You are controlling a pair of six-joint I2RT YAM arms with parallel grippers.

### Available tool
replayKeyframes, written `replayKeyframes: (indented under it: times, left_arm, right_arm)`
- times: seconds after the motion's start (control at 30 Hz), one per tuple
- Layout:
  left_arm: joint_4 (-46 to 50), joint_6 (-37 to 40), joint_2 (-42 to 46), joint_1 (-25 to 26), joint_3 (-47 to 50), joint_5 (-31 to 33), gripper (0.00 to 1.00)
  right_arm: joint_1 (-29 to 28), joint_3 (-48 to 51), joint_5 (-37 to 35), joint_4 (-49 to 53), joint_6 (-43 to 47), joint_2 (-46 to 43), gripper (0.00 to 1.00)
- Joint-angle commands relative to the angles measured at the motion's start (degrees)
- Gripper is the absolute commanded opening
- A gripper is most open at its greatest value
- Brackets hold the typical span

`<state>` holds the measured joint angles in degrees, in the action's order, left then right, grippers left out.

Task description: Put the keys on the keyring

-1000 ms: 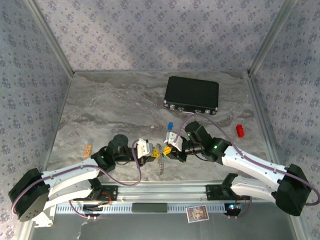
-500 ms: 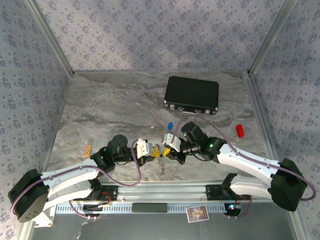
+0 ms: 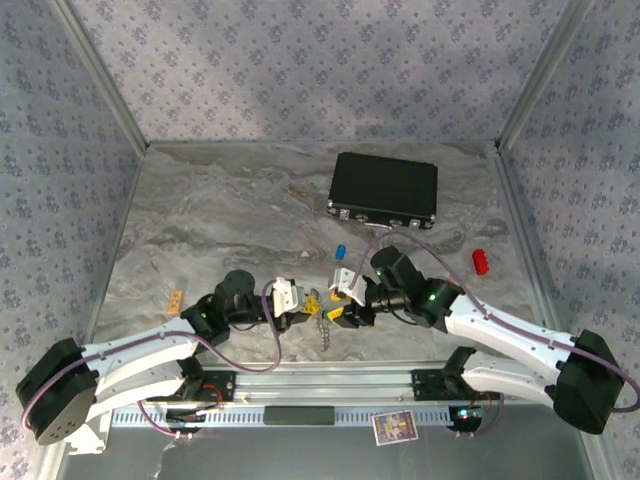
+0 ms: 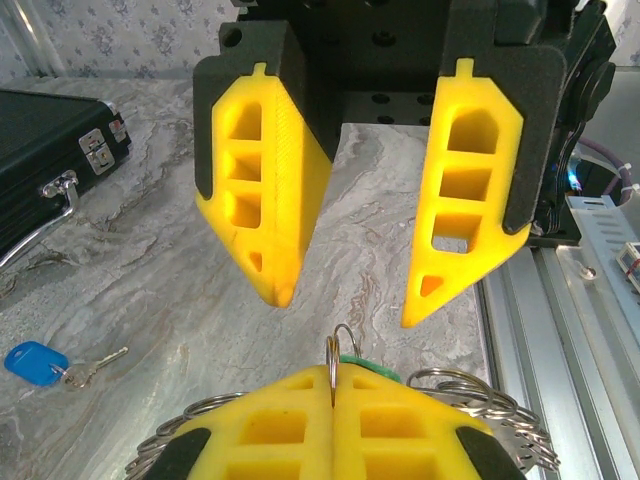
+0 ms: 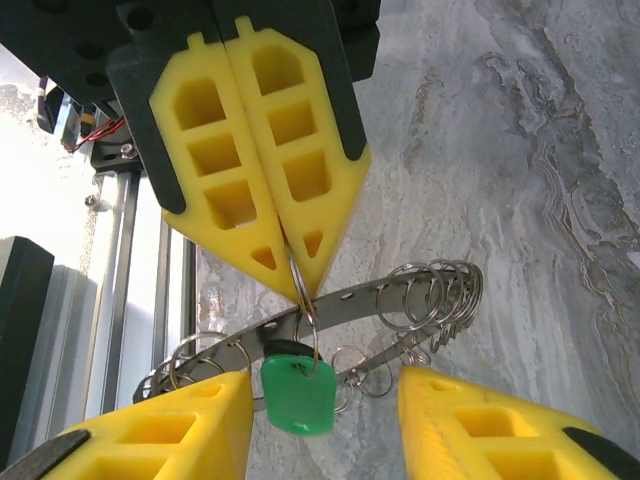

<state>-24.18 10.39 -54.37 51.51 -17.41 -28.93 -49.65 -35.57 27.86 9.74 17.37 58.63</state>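
**Green key at the keyring, my right jaws open around it**

My left gripper (image 5: 297, 285) is pinched shut on a thin wire loop (image 5: 304, 305) of the keyring (image 5: 370, 292), held above the table (image 5: 520, 150). The green key (image 5: 297, 397) hangs from that loop just under my fingertips, though I can't tell if it is fully threaded. My right gripper (image 4: 347, 310) stands wide open, one finger either side of the green plastic head, holding nothing. I judge a firm, unmoving left pinch is best while the right works slowly, because the slick curved metal band carries many small rings (image 5: 440, 290) that could snag a yellow pocketed finger. The blue key (image 4: 35, 362), with its smooth plastic head and short blade, lies flat on the marbled table, well apart.
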Motion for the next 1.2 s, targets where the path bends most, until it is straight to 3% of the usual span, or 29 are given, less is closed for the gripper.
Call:
replayKeyframes:
  times: [0.0, 0.13, 0.27, 0.37, 0.63, 0.83, 0.97, 1.03, 1.07, 1.17]
  left_arm:
    - [-3.4, -0.9, 0.9, 0.2, 0.3, -1.1, 0.00]
    - [-3.6, -1.1, 0.8, 0.2, 0.4, -0.9, 0.00]
    - [-4.6, -1.2, 0.5, 0.2, 0.5, -1.0, 0.00]
    - [-4.8, -1.2, 0.0, 0.2, 0.2, -1.2, 0.00]
    - [-5.1, -1.6, 0.0, 0.2, 0.4, -1.2, 0.00]
    - [-5.4, -1.7, -0.1, 0.2, 0.3, -1.4, 0.00]
    - [-5.4, -1.8, 0.0, 0.2, 0.3, -1.3, 0.00]
    - [-4.2, -2.0, 0.3, 0.3, 0.1, -0.9, 0.00]
    - [-3.2, -2.0, 0.5, 0.2, -0.1, -0.5, 0.02]
    - [-0.6, -1.2, 1.6, 0.3, -0.4, 0.4, 0.25]
  right_arm:
    - [-0.1, -0.4, 0.3, -0.9, -0.1, 0.5, 0.44]
    - [0.2, -0.4, -2.3, -1.2, 0.2, -0.2, 0.44]
    - [0.4, -0.1, 3.0, -2.4, -0.1, -0.6, 0.43]
    - [0.1, -1.1, 5.4, -2.1, -0.5, 1.5, 0.37]
    - [-1.0, 0.0, 3.3, -7.5, -2.2, 3.4, 0.25]
    - [-1.3, 0.1, 3.1, -8.6, -2.5, 4.2, 0.22]
    - [-1.3, -0.2, 3.4, -8.4, -2.1, 4.6, 0.03]
    - [-1.2, -0.7, 3.4, -7.2, -1.4, 4.6, 0.00]
    - [-1.2, -1.1, 3.1, -6.2, -0.9, 4.7, 0.00]
    - [-1.3, -3.0, 1.9, -1.8, 1.4, 4.9, 0.00]
